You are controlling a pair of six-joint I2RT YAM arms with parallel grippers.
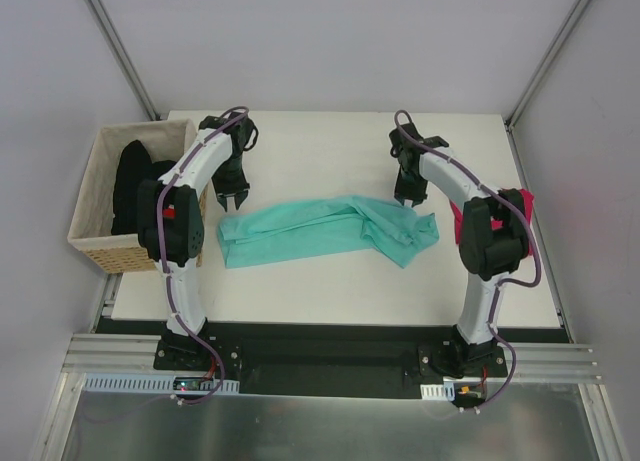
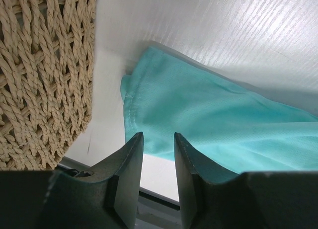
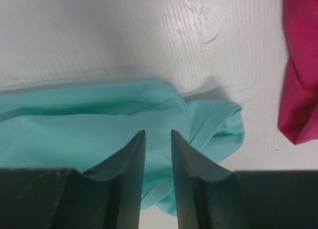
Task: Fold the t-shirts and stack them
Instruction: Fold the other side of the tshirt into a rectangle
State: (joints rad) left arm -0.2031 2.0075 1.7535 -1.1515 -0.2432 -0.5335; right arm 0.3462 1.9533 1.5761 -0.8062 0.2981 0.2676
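Currently: teal-green t-shirt (image 1: 320, 231) lies on the white table (image 1: 330, 146), gathered into a long narrow band. Its long axis runs left to right across the table, roughly parallel to the near edge. One end points toward the woven basket (image 1: 95, 246), the other toward the table's right side.

Left end: squared off and flat, with a stitched hem showing in the left wrist view. Right end: bunched and wider, with diagonal folds and a hemmed sleeve opening curling outward in the right wrist view. The fabric is a fine knit with a matte, slightly mesh-like surface and soft creases along its length.

Left gripper (image 1: 232, 198): above the far edge of the shirt's left end, just beside the basket. Jaws stand apart with a narrow gap and nothing between them.

Right gripper (image 1: 408, 196): above the far edge of the shirt's right end. Jaws likewise narrowly apart, gripping nothing.

Magenta-pink t-shirt (image 3: 300, 65): crumpled at the table's right edge, apart from the teal one and partly hidden behind the right arm in the top view.

Basket: tan, coarse twisted weave, rectangular, with black shirts (image 1: 130, 186) heaped inside; cannot tell how many.

Table surface: white with fine ribbing and a few scuffs.
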